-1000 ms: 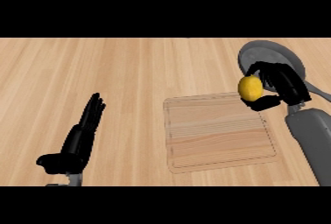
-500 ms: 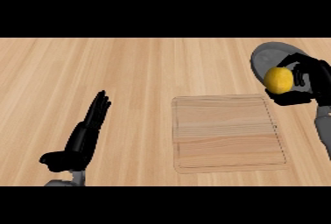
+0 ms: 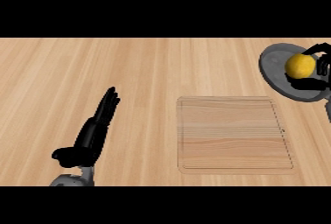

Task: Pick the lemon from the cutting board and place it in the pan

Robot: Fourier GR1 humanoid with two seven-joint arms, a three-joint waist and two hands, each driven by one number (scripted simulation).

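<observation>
Over pan (image 3: pixel 275 70): lemon (image 3: pixel 301 64) held in right robot hand (image 3: pixel 319 65).

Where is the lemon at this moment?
In the head view the lemon is at the far right, held in the right hand over the grey pan, past the far right corner of the cutting board.

Counted are one lemon (image 3: pixel 301 64), one pan (image 3: pixel 274 66), one cutting board (image 3: pixel 233 135), one left hand (image 3: pixel 90 139) and one right hand (image 3: pixel 322 65).
</observation>
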